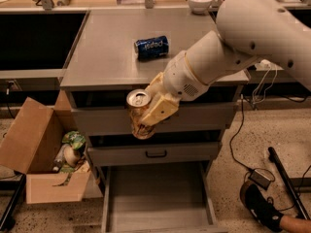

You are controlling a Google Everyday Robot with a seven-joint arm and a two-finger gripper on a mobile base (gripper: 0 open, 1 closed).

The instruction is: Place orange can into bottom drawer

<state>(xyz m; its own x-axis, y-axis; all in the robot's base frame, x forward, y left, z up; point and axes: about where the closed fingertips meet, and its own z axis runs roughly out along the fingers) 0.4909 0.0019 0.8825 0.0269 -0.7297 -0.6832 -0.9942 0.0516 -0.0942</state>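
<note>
Where the hand pinches the orange can before the upper drawer fronts, much of its side is hidden (the hand covers it); bottom drawer open below, front edge cut off.

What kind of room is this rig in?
Likely a robotics lab or workshop: grey metal drawer cabinet, loose floor cables, cardboard box of junk. The gripper holds the orange can above the open bottom drawer.

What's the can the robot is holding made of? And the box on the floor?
The orange can, held in the gripper in front of the upper drawers, looks like thin shiny metal: silver top, dented waist. The box looks like plain brown cardboard: matte, folded flaps.
</note>
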